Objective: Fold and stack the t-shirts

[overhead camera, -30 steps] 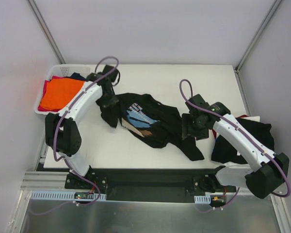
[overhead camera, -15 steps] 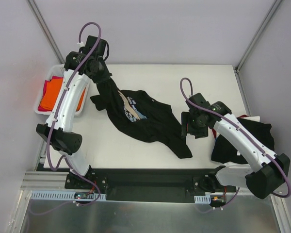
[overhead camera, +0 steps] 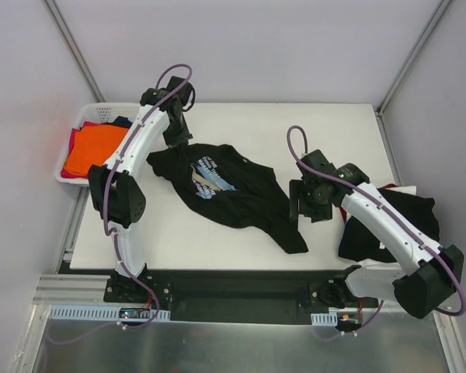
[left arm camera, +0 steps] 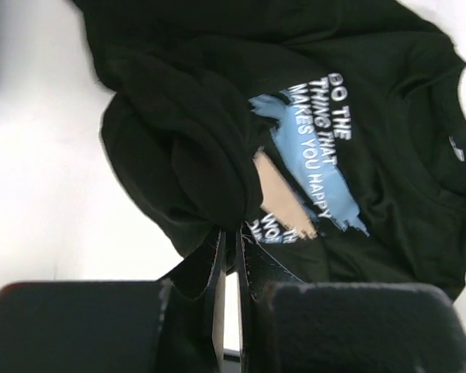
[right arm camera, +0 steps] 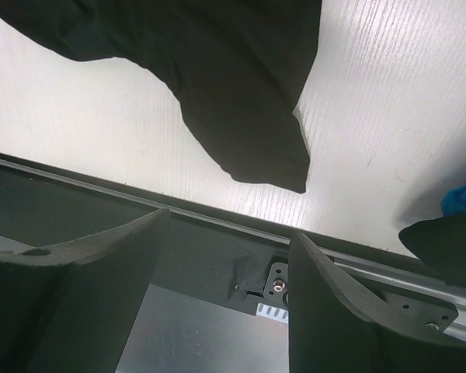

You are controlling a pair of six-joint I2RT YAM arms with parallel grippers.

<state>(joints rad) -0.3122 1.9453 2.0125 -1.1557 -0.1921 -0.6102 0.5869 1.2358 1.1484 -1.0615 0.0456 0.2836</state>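
Two claws, one table [overhead camera: 311,132]: the left claw [left arm camera: 231,235] is pinched almost shut on a bunched fold at the edge of the one printed black t-shirt [overhead camera: 233,190]. The shirt spreads from there toward the right claw [overhead camera: 297,200], with blue and tan strokes and white lettering face up. The right claw is spread wide, grips nothing and sits just beside that shirt's nearest corner, with one black heap [overhead camera: 400,221] behind it under its arm, shirt count unreadable. One white basket [overhead camera: 101,110] beside the left claw holds three: orange t-shirt [overhead camera: 93,151] on top, red t-shirt [overhead camera: 71,146] and navy t-shirt [overhead camera: 125,122] at the edges.
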